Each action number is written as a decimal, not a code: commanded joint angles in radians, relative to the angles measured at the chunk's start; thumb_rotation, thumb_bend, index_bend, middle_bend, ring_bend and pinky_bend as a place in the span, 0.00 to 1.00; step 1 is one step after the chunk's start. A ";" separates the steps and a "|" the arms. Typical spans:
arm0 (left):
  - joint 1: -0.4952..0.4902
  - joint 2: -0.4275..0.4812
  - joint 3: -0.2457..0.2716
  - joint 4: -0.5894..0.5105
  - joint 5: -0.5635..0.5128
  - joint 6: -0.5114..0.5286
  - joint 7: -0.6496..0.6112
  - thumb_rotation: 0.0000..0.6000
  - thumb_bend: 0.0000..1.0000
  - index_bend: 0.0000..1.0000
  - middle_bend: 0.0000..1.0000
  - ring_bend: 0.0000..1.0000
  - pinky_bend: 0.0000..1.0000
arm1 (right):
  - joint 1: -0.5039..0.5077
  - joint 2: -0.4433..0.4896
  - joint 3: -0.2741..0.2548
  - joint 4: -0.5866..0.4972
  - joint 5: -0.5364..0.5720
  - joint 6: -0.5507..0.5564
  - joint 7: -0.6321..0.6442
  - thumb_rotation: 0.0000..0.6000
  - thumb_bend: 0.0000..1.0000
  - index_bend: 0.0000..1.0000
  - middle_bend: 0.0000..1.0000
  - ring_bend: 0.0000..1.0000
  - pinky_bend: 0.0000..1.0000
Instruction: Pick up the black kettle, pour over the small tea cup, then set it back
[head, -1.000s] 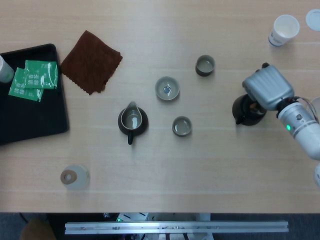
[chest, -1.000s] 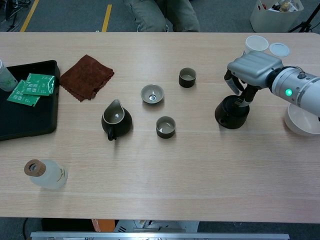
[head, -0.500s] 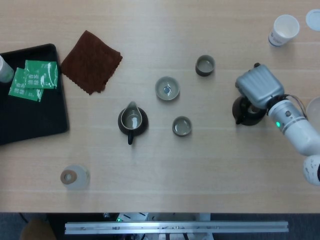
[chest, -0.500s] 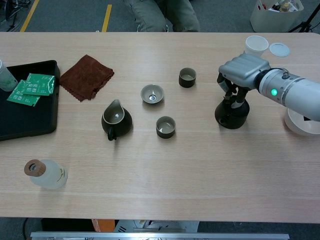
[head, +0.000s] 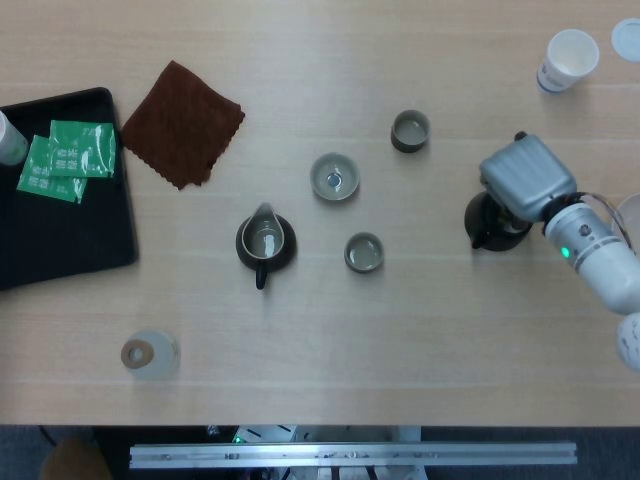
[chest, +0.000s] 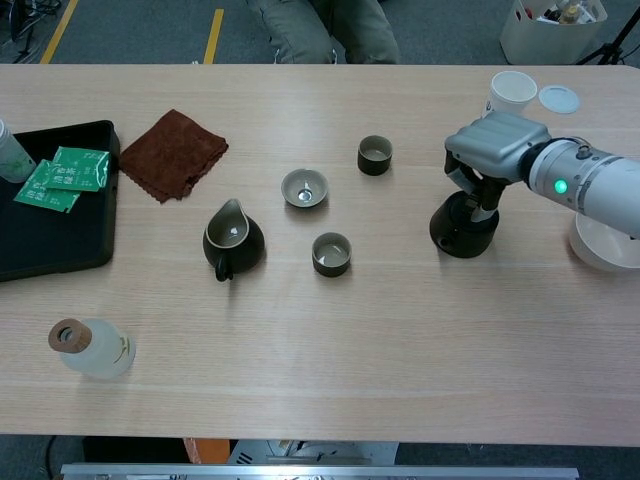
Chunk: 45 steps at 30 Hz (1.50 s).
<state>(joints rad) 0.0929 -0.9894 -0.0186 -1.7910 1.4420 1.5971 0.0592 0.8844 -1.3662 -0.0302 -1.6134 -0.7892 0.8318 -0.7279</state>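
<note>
I am positioning my right hand (chest: 495, 148) directly over the black kettle (chest: 462, 226), which is standing on the table (chest: 330, 350) at the right of the frame. My fingers (chest: 478, 188) are reaching down onto the kettle's top; I cannot tell whether they are gripping it. The small tea cup (chest: 331, 254) is sitting at centre frame, well apart from the kettle.

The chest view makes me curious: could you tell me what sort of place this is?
Probably a lab set up for tea-pouring trials: a wooden table with tea cups, yellow floor tape and a seated person behind.
</note>
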 joint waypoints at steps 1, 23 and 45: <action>0.000 0.000 0.000 -0.002 -0.001 0.000 0.003 1.00 0.36 0.16 0.10 0.03 0.05 | 0.006 0.000 -0.001 0.001 0.003 -0.006 0.001 1.00 0.00 0.77 0.75 0.59 0.33; 0.008 0.005 0.001 -0.006 -0.008 0.006 0.001 1.00 0.36 0.16 0.10 0.03 0.05 | 0.068 -0.017 -0.024 -0.003 0.072 -0.025 -0.023 1.00 0.00 0.88 0.85 0.69 0.33; 0.015 0.015 0.003 -0.005 -0.001 0.012 -0.025 1.00 0.36 0.16 0.10 0.03 0.05 | 0.067 0.014 -0.029 -0.037 0.049 0.002 0.044 0.85 0.00 0.97 0.97 0.82 0.33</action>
<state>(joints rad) 0.1076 -0.9748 -0.0154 -1.7957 1.4411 1.6086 0.0346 0.9547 -1.3559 -0.0612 -1.6451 -0.7336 0.8290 -0.6883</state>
